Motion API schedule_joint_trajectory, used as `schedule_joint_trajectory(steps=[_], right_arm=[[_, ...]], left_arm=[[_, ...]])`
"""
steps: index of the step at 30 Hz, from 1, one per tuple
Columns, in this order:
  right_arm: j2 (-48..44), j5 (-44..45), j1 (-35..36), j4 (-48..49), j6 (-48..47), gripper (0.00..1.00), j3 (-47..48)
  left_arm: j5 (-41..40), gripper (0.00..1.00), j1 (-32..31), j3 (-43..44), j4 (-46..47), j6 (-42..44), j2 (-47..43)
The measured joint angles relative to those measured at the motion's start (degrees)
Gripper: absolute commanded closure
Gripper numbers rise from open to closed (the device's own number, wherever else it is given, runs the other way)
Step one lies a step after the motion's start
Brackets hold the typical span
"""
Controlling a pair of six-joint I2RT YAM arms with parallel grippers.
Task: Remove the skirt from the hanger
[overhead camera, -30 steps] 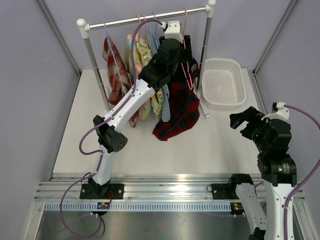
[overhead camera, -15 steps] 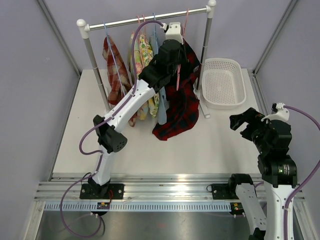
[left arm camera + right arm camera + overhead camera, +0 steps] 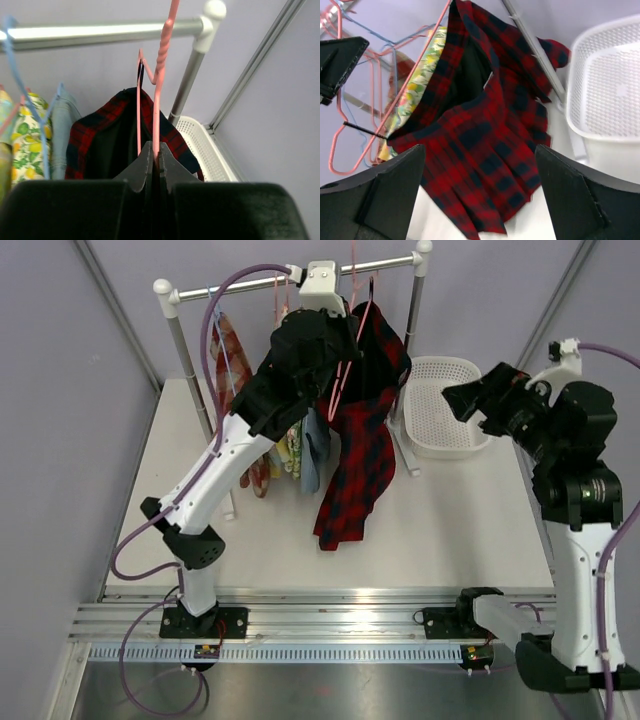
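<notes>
1. The left gripper (image 3: 155, 152) is up at the top centre of the overhead view. Its two dark fingers are pressed together, pinching the pink wire hanger (image 3: 157, 95) just below its twisted neck.
2. The red-and-black plaid skirt (image 3: 362, 435) hangs from that hanger. Its waist is bunched just under the silver rail (image 3: 250, 283), and the cloth drops in a long fold toward the centre of the frame.
3. I cannot tell whether the hem touches the white table (image 3: 450, 525).
4. In the left wrist view the hanger's hook runs off the top edge in front of the rail, so I cannot tell whether it sits on the rail.
5. The right gripper (image 3: 479, 149) is at the right of the overhead view, raised above the table. Its fingers are spread wide and hold nothing. It faces the skirt, well apart from it.
6. The white plastic basket (image 3: 470, 375) sits on the table at the upper right, just beside the rack's right post.
7. Left of the skirt hang a pale denim garment (image 3: 62, 127) on a blue hanger (image 3: 30, 107) and a lemon-print garment (image 3: 25, 142).
</notes>
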Motion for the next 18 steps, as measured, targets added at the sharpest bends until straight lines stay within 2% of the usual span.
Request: schedule_joint_trajectory(steps=[1, 4, 6, 8, 12, 18], right_arm=[[2.29, 0.37, 2.05, 0.11, -0.04, 0.02, 2.75], [11.34, 6.75, 16.39, -2.84, -2.78, 0.05, 14.38], [18.05, 14.23, 27.80, -5.79, -4.98, 0.05, 22.47], [21.79, 20.46, 35.60, -7.15, -6.32, 0.05, 25.35], [20.70, 30.97, 45.83, -9.09, -5.95, 0.06, 18.25], [16.26, 40.48, 55.58, -9.20, -1.53, 0.06, 8.68]], left_arm=[[-0.13, 1.00, 0.00, -0.35, 0.07, -0.02, -1.20], [-0.59, 1.00, -0.42, -0.74, 0.02, -0.50, -3.63], [-1.03, 1.00, -0.85, -0.74, -0.42, -0.96, -4.26], [-1.53, 1.00, -1.38, -0.74, -0.42, -1.09, -4.24], [-2.67, 1.00, -2.14, -0.74, -0.83, -1.03, -4.20], [-4.15, 1.00, -2.12, -0.74, -1.25, -0.66, -4.20]])
